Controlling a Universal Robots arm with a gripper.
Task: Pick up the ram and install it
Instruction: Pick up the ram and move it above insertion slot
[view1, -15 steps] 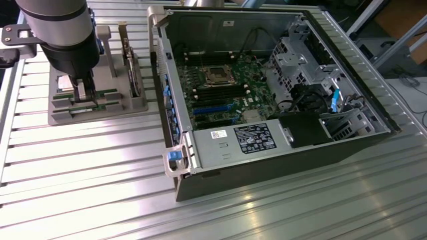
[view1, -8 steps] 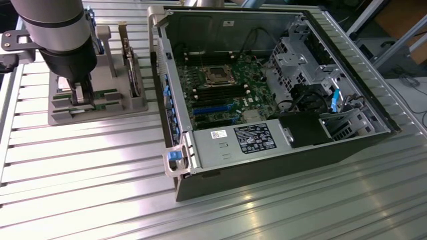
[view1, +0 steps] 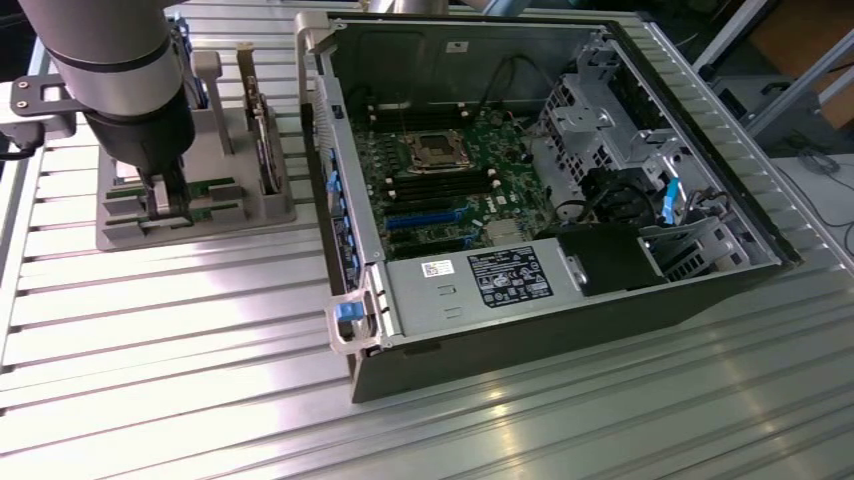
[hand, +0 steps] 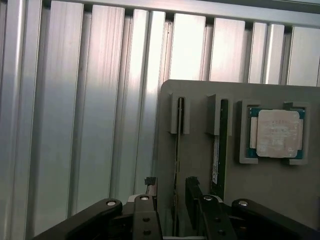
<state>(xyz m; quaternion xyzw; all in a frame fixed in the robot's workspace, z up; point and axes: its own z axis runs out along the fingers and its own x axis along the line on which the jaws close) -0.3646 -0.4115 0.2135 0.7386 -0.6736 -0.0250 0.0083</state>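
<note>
Grey tubular arm, black jaws, silver screws

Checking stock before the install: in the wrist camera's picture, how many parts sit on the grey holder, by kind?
Ram sticks: 2 (the ram, flanked by the open pincer, and its twin stick)
Processor chip: 1
Total: 3, all on the grey holder
</note>
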